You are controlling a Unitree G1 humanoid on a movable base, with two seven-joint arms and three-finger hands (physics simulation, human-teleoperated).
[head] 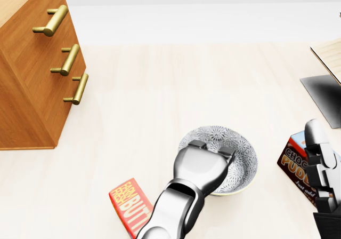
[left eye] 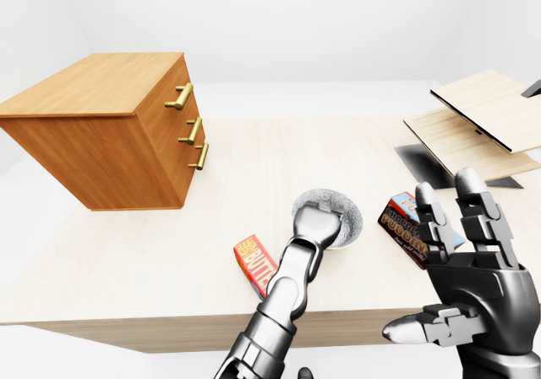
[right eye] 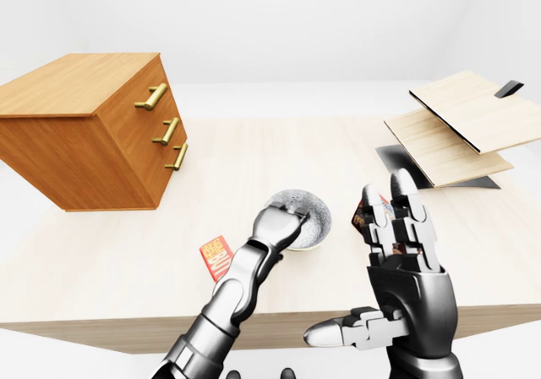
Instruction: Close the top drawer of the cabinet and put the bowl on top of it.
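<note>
- Your left hand (head: 201,167) lies over the edge of the bowl (head: 242,161) nearest the bottom of the head view, with the silver forearm running in from the bottom edge.
- Two of its fingers (head: 196,144) hook down over that rim into the bowl. The thumb is hidden under the palm, so you cannot tell whether the rim is actually pinched.
- The bowl, grey with a flower pattern inside, stands upright on the pale table (head: 160,89) at the lower centre of the head view. It is well apart from the cabinet (left eye: 110,142).
- The cabinet stands on the same table at the upper left of every view, its three brass handles turned toward the middle of the table.
- The top drawer (left eye: 167,93) looks level with the two fronts below it, as far as the eye views show.
- Your right hand (left eye: 469,265) is raised at the lower right of the eye views. Its fingers are spread and pointing up, and its thumb is stretched out toward the left.
- A chocolate pudding box (head: 293,167) lies flat on the table just to the right of the bowl, partly covered by your right hand's fingers in the head view.
- A red butter box (head: 127,201) lies flat to the lower left of the bowl, beside your left forearm.
- Further up on the right, light wooden boards (left eye: 482,108) rest tilted over a dark mat (left eye: 418,159).
</note>
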